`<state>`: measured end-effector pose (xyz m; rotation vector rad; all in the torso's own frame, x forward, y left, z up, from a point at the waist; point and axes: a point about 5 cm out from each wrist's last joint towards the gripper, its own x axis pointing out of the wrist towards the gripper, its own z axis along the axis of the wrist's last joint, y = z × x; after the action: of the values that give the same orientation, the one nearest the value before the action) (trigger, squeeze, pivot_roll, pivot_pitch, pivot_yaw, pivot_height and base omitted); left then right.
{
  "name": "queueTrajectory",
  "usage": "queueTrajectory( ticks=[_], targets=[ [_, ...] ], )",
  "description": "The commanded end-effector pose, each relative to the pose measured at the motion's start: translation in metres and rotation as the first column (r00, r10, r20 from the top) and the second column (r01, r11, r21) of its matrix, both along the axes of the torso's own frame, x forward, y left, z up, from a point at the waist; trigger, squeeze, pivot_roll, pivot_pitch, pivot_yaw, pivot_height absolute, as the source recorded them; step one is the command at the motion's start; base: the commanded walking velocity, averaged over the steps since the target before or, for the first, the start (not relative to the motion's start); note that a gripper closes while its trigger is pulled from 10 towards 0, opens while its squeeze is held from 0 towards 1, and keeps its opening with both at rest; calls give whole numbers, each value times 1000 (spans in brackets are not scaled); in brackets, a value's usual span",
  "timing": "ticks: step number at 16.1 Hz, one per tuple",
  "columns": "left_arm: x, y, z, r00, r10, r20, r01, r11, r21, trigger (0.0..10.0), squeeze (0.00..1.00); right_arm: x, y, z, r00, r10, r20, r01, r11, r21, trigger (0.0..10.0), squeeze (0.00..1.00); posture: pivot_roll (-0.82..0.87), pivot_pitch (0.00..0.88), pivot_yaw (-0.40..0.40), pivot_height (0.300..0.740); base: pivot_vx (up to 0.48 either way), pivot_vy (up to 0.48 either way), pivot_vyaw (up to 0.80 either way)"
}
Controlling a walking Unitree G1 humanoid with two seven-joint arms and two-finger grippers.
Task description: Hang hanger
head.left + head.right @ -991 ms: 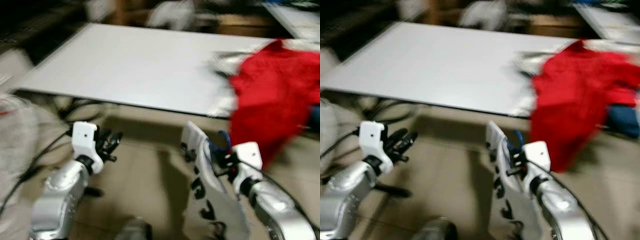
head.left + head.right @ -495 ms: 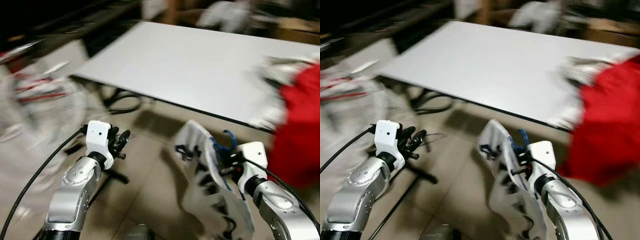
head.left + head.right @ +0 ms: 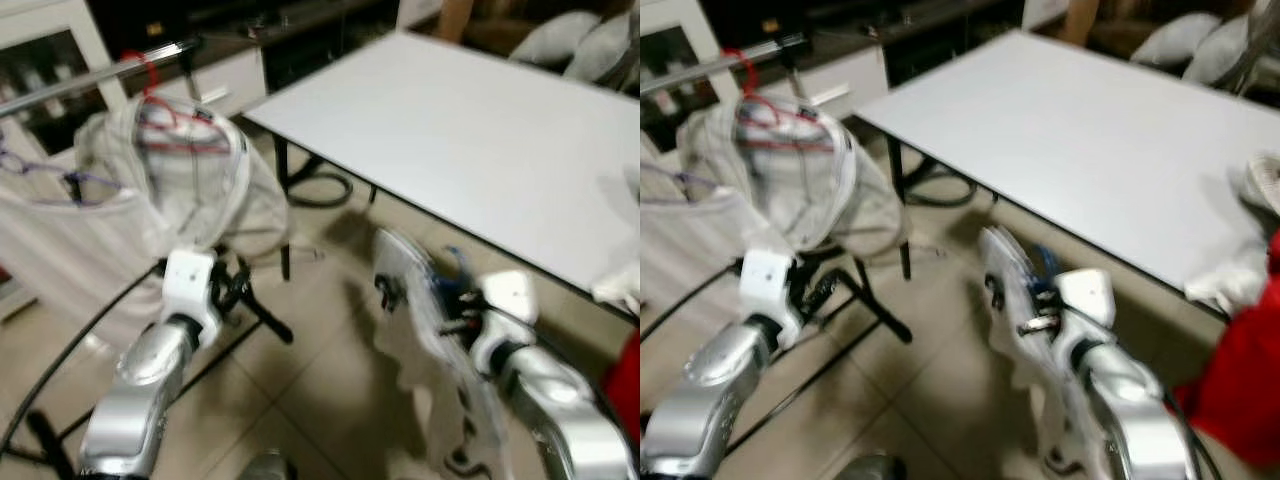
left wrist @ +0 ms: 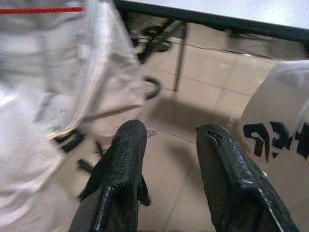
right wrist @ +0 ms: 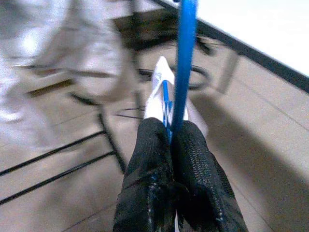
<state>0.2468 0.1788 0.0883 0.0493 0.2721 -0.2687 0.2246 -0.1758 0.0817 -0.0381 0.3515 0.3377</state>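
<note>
My right gripper (image 5: 169, 134) is shut on the stem of a blue hanger (image 5: 186, 58). A white garment with black print (image 3: 430, 345) hangs from that hanger (image 3: 455, 272) in front of the table edge. At the far left stands a clothes rail (image 3: 100, 78). It carries a red hanger (image 3: 152, 88) with a beige garment (image 3: 195, 185) and a pale top beside it. My left gripper (image 4: 169, 137) is open with nothing in it, high over the floor in front of the beige garment (image 4: 58, 72). The view is blurred.
A large white table (image 3: 470, 130) fills the upper right, with its black leg (image 3: 283, 185) near the rack. The rack's black feet (image 3: 265, 322) and cables cross the tiled floor. A red cloth (image 3: 1240, 390) and white cloth (image 3: 1245, 270) hang off the table's right edge.
The camera has swung left, so the clothes rail and hung garments have come into view and the red cloth has slid to the right edge. Both grippers hold as before.
</note>
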Motion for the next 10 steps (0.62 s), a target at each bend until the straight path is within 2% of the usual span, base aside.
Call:
queueTrajectory(
  ticks=[1,5,10],
  targets=[
    [0,-6,3,1000,-20,12,20,1000,-6,10000,0,-2,-3,0,1000,9,3,-9,1000,-4,10000,0,-18,0,22,740,0,0,800],
    [2,-6,1,1000,-27,15,27,1000,2,10000,0,-7,-6,-4,1000,-14,-20,14,1000,3,10000,0,-29,0,40,740,0,0,800],
    [4,-11,0,999,-43,20,43,999,18,10000,0,-12,-2,-3,1000,12,-14,-12,1000,10,10000,0,-48,0,46,740,0,0,800]
  ],
)
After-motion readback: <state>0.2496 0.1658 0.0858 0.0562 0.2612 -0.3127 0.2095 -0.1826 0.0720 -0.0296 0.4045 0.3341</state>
